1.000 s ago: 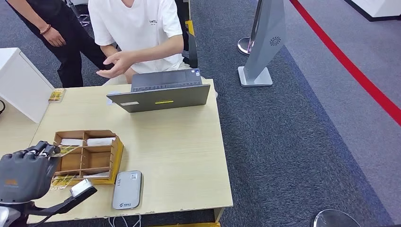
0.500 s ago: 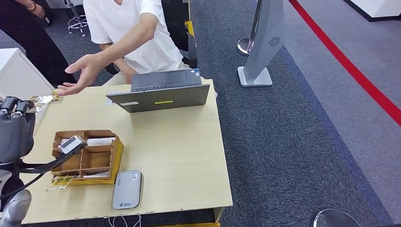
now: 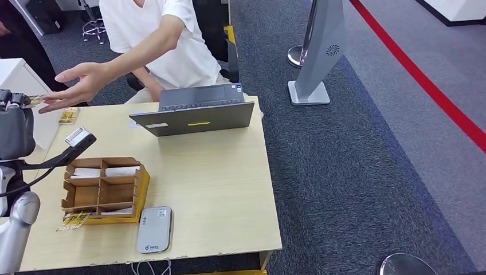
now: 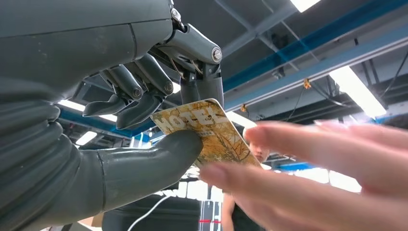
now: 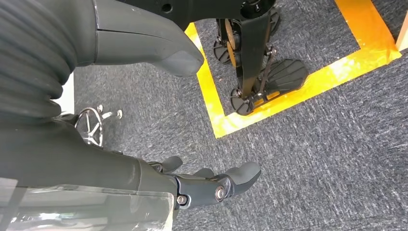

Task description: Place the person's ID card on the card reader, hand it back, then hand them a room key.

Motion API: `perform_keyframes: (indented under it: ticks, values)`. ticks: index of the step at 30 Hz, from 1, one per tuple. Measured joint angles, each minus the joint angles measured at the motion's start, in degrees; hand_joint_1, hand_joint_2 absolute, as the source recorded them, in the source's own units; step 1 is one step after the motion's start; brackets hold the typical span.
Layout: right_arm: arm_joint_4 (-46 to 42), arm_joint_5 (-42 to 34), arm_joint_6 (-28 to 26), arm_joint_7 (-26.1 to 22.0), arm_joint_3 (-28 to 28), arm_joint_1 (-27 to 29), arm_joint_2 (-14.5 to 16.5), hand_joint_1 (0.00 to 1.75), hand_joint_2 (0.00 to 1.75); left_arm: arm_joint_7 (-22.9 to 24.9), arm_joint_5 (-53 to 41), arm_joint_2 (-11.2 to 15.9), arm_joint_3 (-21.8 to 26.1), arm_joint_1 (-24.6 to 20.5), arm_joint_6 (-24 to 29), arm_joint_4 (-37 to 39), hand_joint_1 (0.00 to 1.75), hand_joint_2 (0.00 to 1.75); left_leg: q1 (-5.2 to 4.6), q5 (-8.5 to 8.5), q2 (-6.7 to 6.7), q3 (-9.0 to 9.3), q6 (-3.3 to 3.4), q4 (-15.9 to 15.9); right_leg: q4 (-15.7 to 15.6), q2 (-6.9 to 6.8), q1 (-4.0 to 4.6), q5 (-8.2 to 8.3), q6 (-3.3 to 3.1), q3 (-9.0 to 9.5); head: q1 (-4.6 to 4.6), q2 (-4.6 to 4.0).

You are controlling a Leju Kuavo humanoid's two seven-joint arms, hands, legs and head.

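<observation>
At the far left of the head view, the left hand (image 3: 14, 134) is raised above the bench (image 3: 218, 189) edge, its fingers (image 4: 144, 91) and thumb pinching a yellow patterned room key (image 4: 207, 132) printed HOTEL. The person's hand (image 3: 71, 86) reaches in from behind the bench, and in the left wrist view their fingertips lie right at the card's free edge, seemingly touching it. Judging by this, the last step is in hand: passing the room key over. The next move calls for the fingers to ease their pinch only once the person has a firm hold, then for the arm to draw back clear.

Further right on the bench sit a wooden card box (image 3: 103, 189) with compartments, a loose yellow card (image 3: 73, 220) by its near corner, and the grey card reader (image 3: 153, 230) just beside it. Beyond them an open laptop (image 3: 195, 112) lies at the far edge.

The right hand (image 5: 211, 185) hangs over the carpeted floor, fingers loosely apart and holding nothing
</observation>
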Motion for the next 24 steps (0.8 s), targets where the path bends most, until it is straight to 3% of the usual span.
perform_keyframes:
  ticks: [4, 8, 24]
  values:
    - [0.0, -0.1, -0.1, 0.0, 0.2, 0.0, 0.0, 0.0, 1.75, 0.0, 1.0, -0.4, 0.0, -2.3, -0.1, 3.9, 1.75, 1.75, 0.0, 0.0, 0.01, -0.01, 0.0, 0.0, 0.0, 0.03, 0.0, 0.0, 0.0, -0.01, 0.01, 0.0]
    - [0.0, -0.2, 0.0, -0.1, 0.2, 0.0, 0.0, 0.0, 1.75, -0.1, 2.4, -0.6, 0.0, -2.9, -1.0, 5.1, 0.0, 1.75, -0.01, -0.01, 0.01, -0.03, 0.0, 0.0, 0.0, 0.06, 0.0, -0.01, 0.01, -0.04, 0.02, 0.0]
    - [0.0, -1.0, 0.0, -0.5, 0.2, 0.1, 0.0, 0.0, 1.75, -0.6, 6.5, 0.4, 0.0, -2.3, -1.4, 5.0, 0.0, 1.75, 0.0, -0.01, 0.06, -0.04, 0.0, 0.0, 0.0, 0.08, 0.0, -0.01, 0.01, -0.03, 0.0, 0.0]
